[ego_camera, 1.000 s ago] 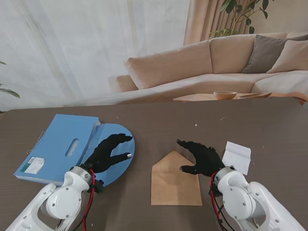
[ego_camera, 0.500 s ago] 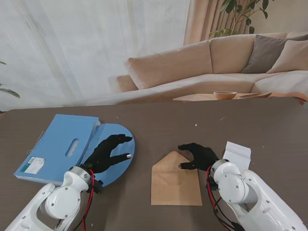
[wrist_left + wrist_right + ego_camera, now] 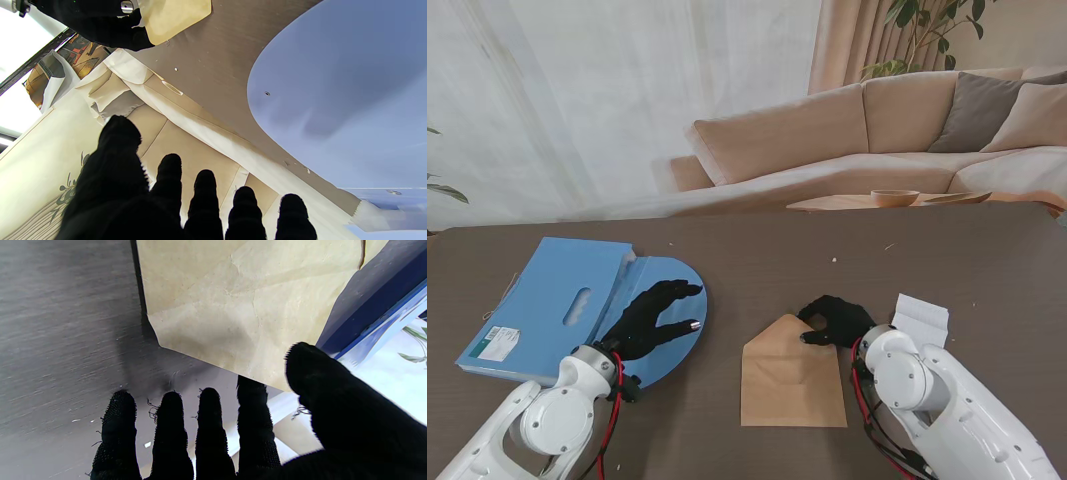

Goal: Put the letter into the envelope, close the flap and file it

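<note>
Your right hand (image 3: 835, 322) is curling its fingers, spread a second ago, toward the open flap tip of the envelope (image 3: 792, 385) at its fingertips, contact unconfirmed, while the letter (image 3: 919, 326) is lying unloaded beside its wrist and your left hand (image 3: 649, 319) is hovering spread over the folder (image 3: 557, 300).

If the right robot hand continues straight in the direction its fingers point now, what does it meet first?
Probably the open triangular flap of the brown paper envelope: the right robot hand points at it, fingertips at its edge, though contact is unclear.
</note>
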Controlling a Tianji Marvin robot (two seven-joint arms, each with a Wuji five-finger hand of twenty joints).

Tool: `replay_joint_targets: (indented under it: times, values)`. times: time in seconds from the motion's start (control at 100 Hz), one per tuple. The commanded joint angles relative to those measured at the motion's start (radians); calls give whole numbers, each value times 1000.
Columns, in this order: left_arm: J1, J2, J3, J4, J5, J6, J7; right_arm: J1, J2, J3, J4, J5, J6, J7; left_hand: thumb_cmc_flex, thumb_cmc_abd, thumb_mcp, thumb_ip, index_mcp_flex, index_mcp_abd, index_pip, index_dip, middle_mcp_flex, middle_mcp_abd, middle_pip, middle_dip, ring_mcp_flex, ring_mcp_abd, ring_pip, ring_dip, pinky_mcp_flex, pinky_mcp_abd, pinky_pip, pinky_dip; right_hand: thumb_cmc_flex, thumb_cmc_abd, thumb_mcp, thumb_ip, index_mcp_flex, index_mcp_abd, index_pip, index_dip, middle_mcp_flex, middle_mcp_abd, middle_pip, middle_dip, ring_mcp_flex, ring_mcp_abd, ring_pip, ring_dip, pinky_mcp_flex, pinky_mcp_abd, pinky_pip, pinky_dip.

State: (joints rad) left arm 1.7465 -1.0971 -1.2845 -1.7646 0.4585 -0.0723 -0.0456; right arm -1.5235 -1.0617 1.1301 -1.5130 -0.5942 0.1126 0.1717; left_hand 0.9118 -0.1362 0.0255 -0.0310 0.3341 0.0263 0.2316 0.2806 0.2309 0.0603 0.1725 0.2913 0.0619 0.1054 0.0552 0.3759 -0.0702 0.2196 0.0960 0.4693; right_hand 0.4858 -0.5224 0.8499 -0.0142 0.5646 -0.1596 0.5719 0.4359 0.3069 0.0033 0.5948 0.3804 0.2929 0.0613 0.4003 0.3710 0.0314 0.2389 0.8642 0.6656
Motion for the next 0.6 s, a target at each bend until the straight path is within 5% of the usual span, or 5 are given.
replay_joint_targets:
  times: [0.0, 0.05, 0.18, 0.37, 0.59]
  values:
    - [2, -3, 2, -4, 3, 0, -18, 5, -14, -8, 13, 12, -14, -4, 20, 28, -8, 23, 17, -1, -7, 8, 3, -3, 10, 8, -29, -27, -7, 16, -10, -29, 2, 6, 56, -58, 45, -60, 76, -94, 185, -127, 63, -10, 3, 1, 29, 13, 28, 17, 9, 2, 22, -13]
    - [1, -3, 4, -3, 4, 1, -18, 9, -19, -11, 24, 19, -18, -25, 21, 26, -8, 23, 18, 0, -7, 8, 4, -2, 11, 8, -29, -25, -7, 16, -10, -29, 2, 6, 117, -76, 62, -75, 144, -153, 338, -188, 115, -17, 12, 1, 50, 15, 40, 18, 18, 3, 32, -14]
    - [-4, -4, 9, 2, 4, 6, -17, 7, -31, -7, 32, 52, -29, -69, 21, 27, -8, 23, 17, 0, -7, 8, 3, -2, 10, 8, -29, -27, -8, 15, -10, -30, 1, 6, 149, -63, 110, -65, 288, -157, 432, -181, 212, -19, 21, -5, 91, 23, 65, 22, 33, 9, 52, -13]
    - [-7, -4, 15, 1, -1, 15, -21, -17, -42, 11, 5, 100, -46, -97, 21, 29, -8, 23, 19, 1, -7, 8, 4, -2, 10, 8, -29, -27, -8, 13, -10, -30, 0, 5, 147, -71, 174, -46, 298, -95, 452, -14, 334, -32, 36, -1, 202, 51, 108, 26, 95, 24, 116, -22]
    - [-8, -2, 15, -1, -5, 5, -26, -48, -58, 37, -57, 161, -58, -142, 28, 21, -5, 23, 33, 19, 3, 15, 18, 3, 16, 12, -29, -24, 2, 28, -11, -27, 16, 23, 173, -79, 197, -48, 303, -10, 447, 60, 649, 26, 53, 54, 500, 108, 225, 67, 282, 68, 291, -20]
